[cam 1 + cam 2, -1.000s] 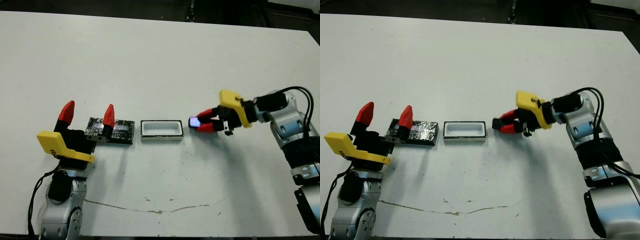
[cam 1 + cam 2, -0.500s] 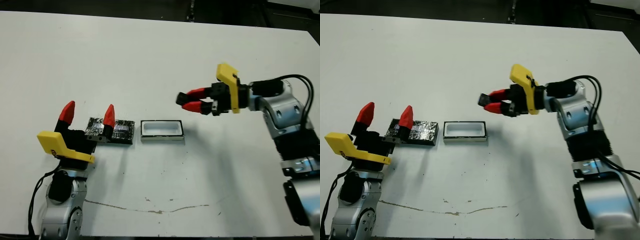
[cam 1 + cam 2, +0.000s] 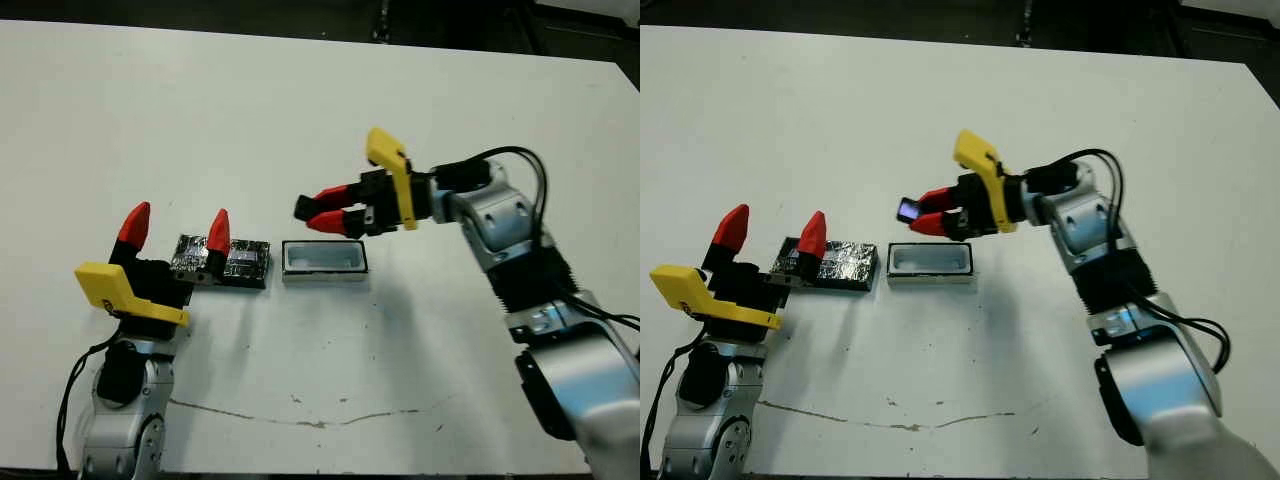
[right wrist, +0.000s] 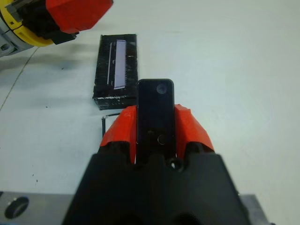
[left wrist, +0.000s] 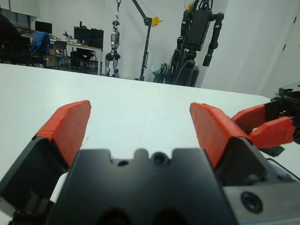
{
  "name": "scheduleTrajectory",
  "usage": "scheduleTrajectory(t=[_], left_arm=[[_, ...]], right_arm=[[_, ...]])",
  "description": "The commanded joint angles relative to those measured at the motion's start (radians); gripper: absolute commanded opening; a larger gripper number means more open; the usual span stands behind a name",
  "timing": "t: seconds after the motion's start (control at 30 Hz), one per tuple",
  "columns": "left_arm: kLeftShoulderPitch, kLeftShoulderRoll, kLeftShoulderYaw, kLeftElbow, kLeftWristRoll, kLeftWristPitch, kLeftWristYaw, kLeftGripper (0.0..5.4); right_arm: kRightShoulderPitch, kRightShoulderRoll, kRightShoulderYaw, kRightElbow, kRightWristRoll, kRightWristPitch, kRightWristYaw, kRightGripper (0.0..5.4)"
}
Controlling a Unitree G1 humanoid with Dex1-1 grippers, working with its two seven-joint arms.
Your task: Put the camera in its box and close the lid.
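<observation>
hovering at the near left, the left gripper (image 3: 175,227) has its red fingers spread wide, empty, with the lid (image 3: 222,262) flat on the table just beyond it. at 3 o'clock of the lid, just beside it, the box (image 3: 324,261) lies empty — long axis left-right. above its far rim, toward 12 o'clock, the right gripper (image 3: 924,211) clamps the camera (image 4: 155,117), whose long axis runs along the fingers, about parallel to the box. the right arm is nearer — my guess is lowering comes next.
</observation>
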Motion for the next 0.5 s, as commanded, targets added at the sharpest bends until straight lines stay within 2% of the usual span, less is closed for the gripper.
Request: scheduleTrajectory(t=[0.03, 0.17, 0.5], left_arm=[[0.013, 0.004, 0.001, 0.004, 0.003, 0.014, -0.001, 5.40], [0.014, 0.001, -0.001, 0.003, 0.003, 0.015, 0.002, 5.40], [0.015, 0.000, 0.000, 0.004, -0.005, 0.016, -0.002, 5.40]], right_arm=[[-0.012, 0.020, 0.008, 0.038, -0.004, -0.048, 0.020, 1.64], [-0.006, 0.041, 0.017, 0.057, -0.003, -0.057, 0.033, 1.64], [0.007, 0.042, 0.021, 0.088, 0.005, -0.028, 0.073, 1.64]])
